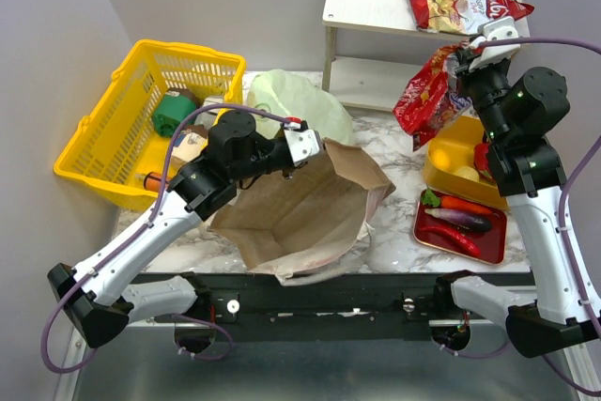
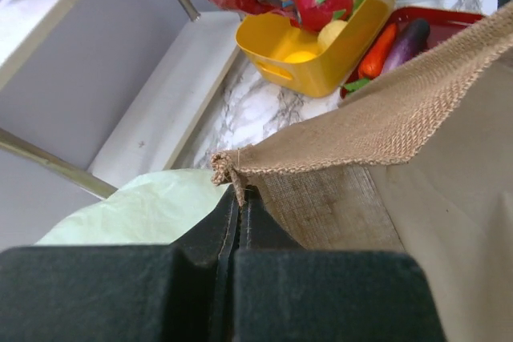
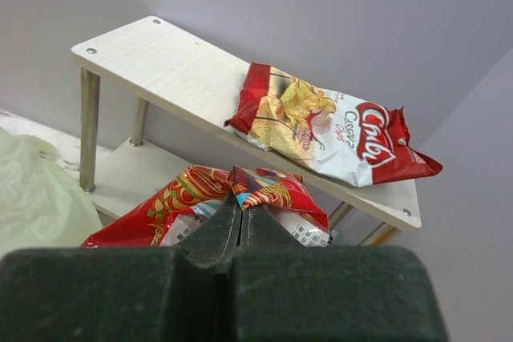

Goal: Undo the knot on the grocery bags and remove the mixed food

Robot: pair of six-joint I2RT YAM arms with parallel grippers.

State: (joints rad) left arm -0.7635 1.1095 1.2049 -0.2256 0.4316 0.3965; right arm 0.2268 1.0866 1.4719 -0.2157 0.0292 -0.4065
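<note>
Left gripper [image 2: 240,202] is clamped on the rim of the paper bag [image 2: 385,118]. Right gripper [image 3: 241,198] pinches a snack packet [image 3: 176,198], raised right of that bag; the green plastic bag [image 1: 296,100] lies just behind the paper bag.

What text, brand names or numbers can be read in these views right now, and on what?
"Chab": large white letters on the snack packet lying on the shelf.
Smaller script beside it starts "Cass"; the rest is too blurred.
Print on the red packet in the right gripper: too small to read.
The green can in the yellow basket: nothing legible.
</note>
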